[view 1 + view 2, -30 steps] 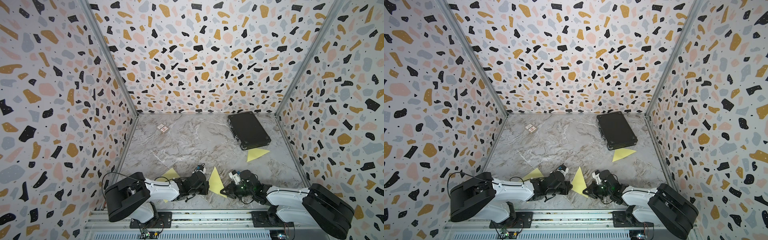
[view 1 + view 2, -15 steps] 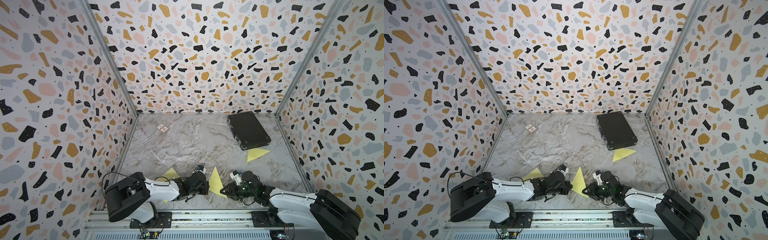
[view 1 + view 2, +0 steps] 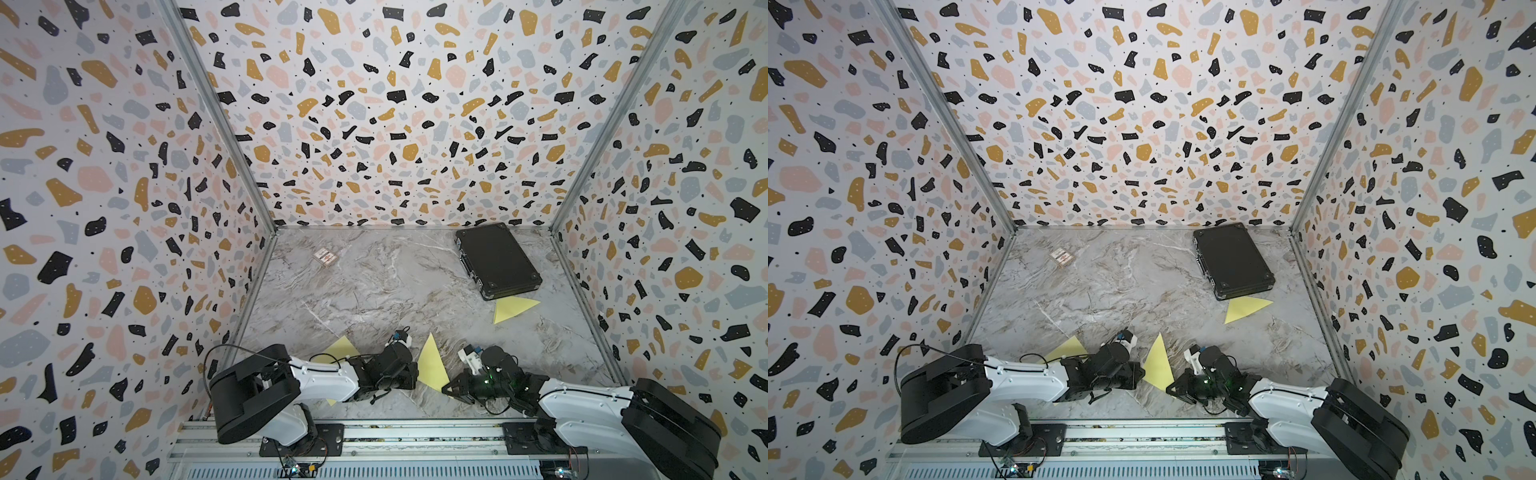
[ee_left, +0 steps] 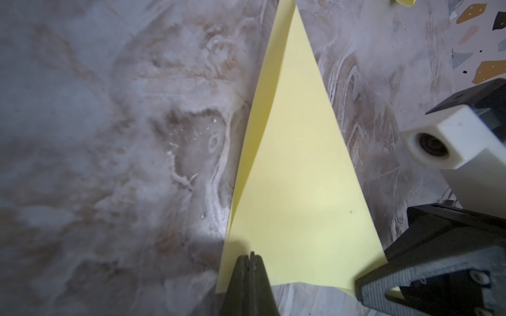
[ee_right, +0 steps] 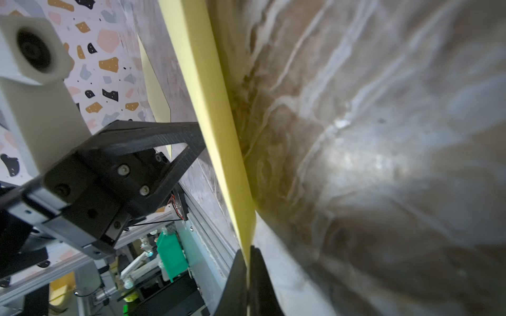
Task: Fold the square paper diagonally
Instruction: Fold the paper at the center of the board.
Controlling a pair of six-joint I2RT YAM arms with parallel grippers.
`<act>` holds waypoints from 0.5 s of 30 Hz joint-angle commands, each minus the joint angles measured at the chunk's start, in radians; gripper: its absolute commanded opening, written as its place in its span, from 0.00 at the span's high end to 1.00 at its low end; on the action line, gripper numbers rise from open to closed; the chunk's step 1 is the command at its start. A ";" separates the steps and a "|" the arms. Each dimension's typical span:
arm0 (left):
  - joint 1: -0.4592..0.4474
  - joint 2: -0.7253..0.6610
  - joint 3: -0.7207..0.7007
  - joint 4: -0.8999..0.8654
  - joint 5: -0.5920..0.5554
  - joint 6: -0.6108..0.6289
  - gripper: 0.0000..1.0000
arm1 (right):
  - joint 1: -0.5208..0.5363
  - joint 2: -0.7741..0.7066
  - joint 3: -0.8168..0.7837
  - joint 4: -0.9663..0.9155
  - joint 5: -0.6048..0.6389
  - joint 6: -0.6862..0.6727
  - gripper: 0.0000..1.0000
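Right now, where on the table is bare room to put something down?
The widest bare patch is mid-table, between the small card, the black case and the yellow paper. The near right corner is under the right arm. Crowded: the near edge, where the left gripper and right gripper flank that paper.

Where everything sits on the table (image 3: 374,282)

The middle paper (image 3: 430,365) lies up front between the left gripper (image 3: 415,376) and right gripper (image 3: 446,388), touching both. A second paper (image 3: 340,347) pokes out from under the left arm (image 3: 324,376). The case (image 3: 498,259) is back right, with a third paper (image 3: 513,308) just in front of it. A small packet (image 3: 325,257) sits back left.
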 commanded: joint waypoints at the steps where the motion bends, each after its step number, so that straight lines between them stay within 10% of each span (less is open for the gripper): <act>1: 0.000 0.038 -0.042 -0.196 -0.042 0.002 1.00 | 0.004 0.002 0.004 0.002 0.012 -0.003 1.00; 4: 0.000 0.039 -0.042 -0.196 -0.042 0.003 1.00 | 0.004 -0.007 0.012 -0.016 0.014 -0.017 1.00; 9: 0.000 0.040 -0.043 -0.190 -0.036 0.006 1.00 | 0.004 -0.020 0.079 -0.145 0.030 -0.119 0.66; 15: 0.000 0.030 -0.050 -0.184 -0.028 0.007 1.00 | -0.025 0.066 0.180 -0.201 0.027 -0.234 0.64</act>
